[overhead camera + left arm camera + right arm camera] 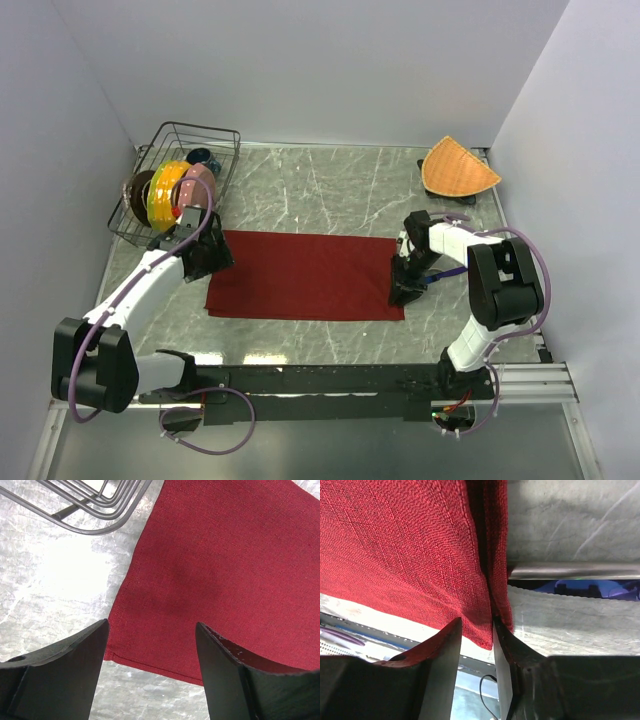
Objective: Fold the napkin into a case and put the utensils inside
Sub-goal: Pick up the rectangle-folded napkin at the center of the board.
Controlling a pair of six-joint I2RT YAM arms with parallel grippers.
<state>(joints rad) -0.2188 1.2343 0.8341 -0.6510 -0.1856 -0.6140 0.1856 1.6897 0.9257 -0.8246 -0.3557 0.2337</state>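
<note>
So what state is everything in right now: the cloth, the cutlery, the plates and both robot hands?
napkin: lying flat, already folded in half.
left hand: open, over a left corner of the napkin.
right hand: closing on the napkin's right edge.
fork: lying on the table, outside the napkin.
knife: lying beside the fork, outside the napkin.
plates: standing on edge in the wire rack.

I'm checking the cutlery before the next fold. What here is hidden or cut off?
Fork and knife: right wrist view shows slivers only, cut by the frame edge; top view, the right arm mostly covers them.
Right end effector: in its wrist view, the napkin's edge is visible between the fingers.
</note>
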